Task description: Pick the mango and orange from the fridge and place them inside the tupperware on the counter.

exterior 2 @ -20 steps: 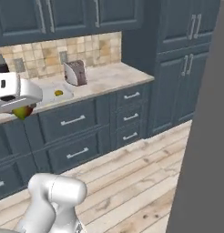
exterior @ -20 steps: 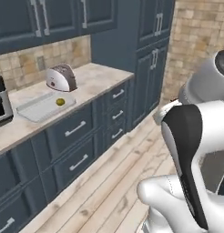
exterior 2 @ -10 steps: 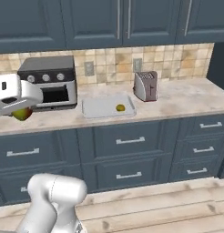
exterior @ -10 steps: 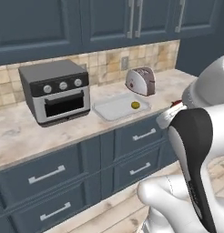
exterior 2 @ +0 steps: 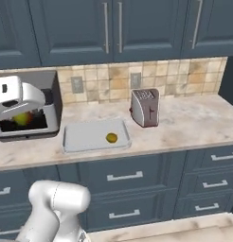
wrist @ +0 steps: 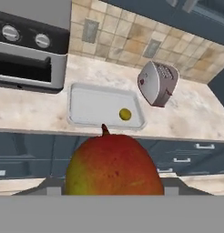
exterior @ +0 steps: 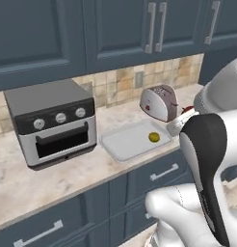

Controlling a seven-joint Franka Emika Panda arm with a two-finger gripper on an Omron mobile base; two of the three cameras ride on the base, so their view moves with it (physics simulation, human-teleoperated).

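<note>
Mango [wrist: 114,164]: you hold it clenched in the gripper [wrist: 107,193], off the counter's [wrist: 32,116] front edge.
Tupperware [wrist: 93,105]: ahead and lower, on the counter.
Inside it: small yellow fruit [wrist: 125,114] near one corner.

No readable text, labels or numbers — anywhere.

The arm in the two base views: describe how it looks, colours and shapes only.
The arm is glossy white with rounded, bulbous shells and a long dark band running along one link. In the right base view its base link is a smooth white cylinder, and the white hand has a dark inset. No cables are visible.
</note>
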